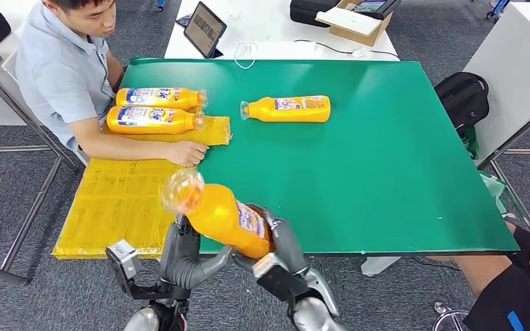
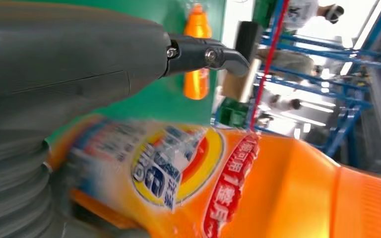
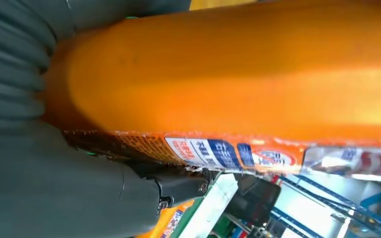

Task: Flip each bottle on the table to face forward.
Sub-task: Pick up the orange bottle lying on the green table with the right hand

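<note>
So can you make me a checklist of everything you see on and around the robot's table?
Surface: green table, with a yellow mat at its left end.
Job's things: held bottle lifted at the near edge; lone bottle lying mid-table; two bottles lying side by side on the mat.
Clutter: nothing seen on the green table.
Hands: left hand open; right hand grips the held bottle.
Cables: a cable on the white table behind.
Surroundings: a seated person resting a hand on the mat; tablet; cardboard box; black backpack on the floor.
</note>
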Motion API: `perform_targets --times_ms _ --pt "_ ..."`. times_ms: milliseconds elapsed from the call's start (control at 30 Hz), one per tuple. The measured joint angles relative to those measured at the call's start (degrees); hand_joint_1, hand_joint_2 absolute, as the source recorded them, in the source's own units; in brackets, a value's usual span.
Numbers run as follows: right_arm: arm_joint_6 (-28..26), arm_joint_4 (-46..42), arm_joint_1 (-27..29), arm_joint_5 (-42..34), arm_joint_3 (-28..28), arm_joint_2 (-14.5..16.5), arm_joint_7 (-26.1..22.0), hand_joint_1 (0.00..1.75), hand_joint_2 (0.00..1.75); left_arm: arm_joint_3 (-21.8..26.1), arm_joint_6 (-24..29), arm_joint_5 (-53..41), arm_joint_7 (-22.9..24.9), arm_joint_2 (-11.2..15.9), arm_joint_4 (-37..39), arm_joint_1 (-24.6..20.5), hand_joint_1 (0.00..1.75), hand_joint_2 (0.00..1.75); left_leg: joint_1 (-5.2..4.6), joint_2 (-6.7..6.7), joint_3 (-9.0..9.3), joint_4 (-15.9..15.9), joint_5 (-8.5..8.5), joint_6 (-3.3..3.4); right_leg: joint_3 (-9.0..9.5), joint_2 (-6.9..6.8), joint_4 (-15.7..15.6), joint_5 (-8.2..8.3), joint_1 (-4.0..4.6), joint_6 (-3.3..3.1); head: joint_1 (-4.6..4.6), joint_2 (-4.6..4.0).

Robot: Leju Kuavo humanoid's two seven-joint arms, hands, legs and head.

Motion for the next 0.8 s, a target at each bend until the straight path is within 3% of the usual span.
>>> perform_targets --times_ms 133,367,400,500,533,667,733,800 --pt "-0.6 5.0 -1.5 0.2 4.4 0.7 0.2 1.75 1.75 -0.5 -0.3 1.7 -0.3 -0.2 -0.9 -0.5 0.0 1.75 -0.01 -0.02 -0.01 0.0 0.0 0.0 0.0 -0.01 0.0 0.0 -0.02 0.0 0.01 0.0" --pt "-0.6 9.0 -3.5 -0.1 6.7 1.0 0.4 1.75 1.75 -0.2 -0.4 2.8 -0.7 -0.2 -1.3 -0.4 0.0 1.75 -0.05 -0.02 -0.02 0.0 0.0 0.01 0.0 -0.01 0.0 0.0 -0.05 0.0 0.01 0.0" --pt "-0.7 9.5 -3.8 0.0 7.0 1.0 0.5 1.75 1.75 -0.2 -0.4 2.8 -0.7 -0.1 -1.3 -0.4 0.15 1.75 -0.05 -0.02 -0.02 0.0 0.0 0.01 0.0 -0.01 0.0 0.0 -0.05 0.0 0.01 0.0" --pt "-0.9 10.6 -4.7 0.1 7.6 1.1 0.8 1.75 1.75 -0.2 -0.5 1.6 0.3 0.0 -1.2 -0.6 1.46 1.75 -0.05 -0.01 -0.01 0.0 0.0 0.01 -0.01 -0.01 0.0 0.0 -0.04 0.0 0.01 0.0" --pt "-1.0 10.8 -4.9 0.1 7.7 1.1 0.9 1.75 1.75 -0.3 -0.5 1.0 0.8 0.1 -1.1 -0.8 1.75 1.75 -0.04 -0.01 -0.01 0.0 0.0 0.01 -0.01 -0.01 0.0 0.0 -0.04 0.0 0.01 0.0" --pt "-1.1 11.2 -5.4 0.1 7.9 1.1 1.3 1.75 1.75 -0.6 -1.4 0.1 2.4 0.5 -0.1 -1.6 1.75 1.75 -0.04 -0.01 -0.01 0.0 0.0 0.01 -0.01 -0.01 0.0 0.0 -0.03 0.0 0.02 0.0" --pt "-1.1 11.2 -5.4 -0.1 7.9 1.1 1.4 1.1 1.75 -0.6 -2.4 0.4 2.9 0.6 0.4 -2.1 1.75 1.75 -0.04 -0.02 -0.02 0.0 0.0 0.01 0.0 -0.01 0.0 0.0 -0.04 0.0 0.02 0.0" --pt "-1.2 11.1 -5.4 -0.3 7.9 1.1 1.4 0.28 1.75 -0.6 -3.4 1.1 3.4 0.7 1.0 -2.6 1.75 1.75 -0.04 -0.02 -0.02 0.0 0.0 0.01 0.0 -0.01 0.0 0.0 -0.04 0.0 0.02 0.0"
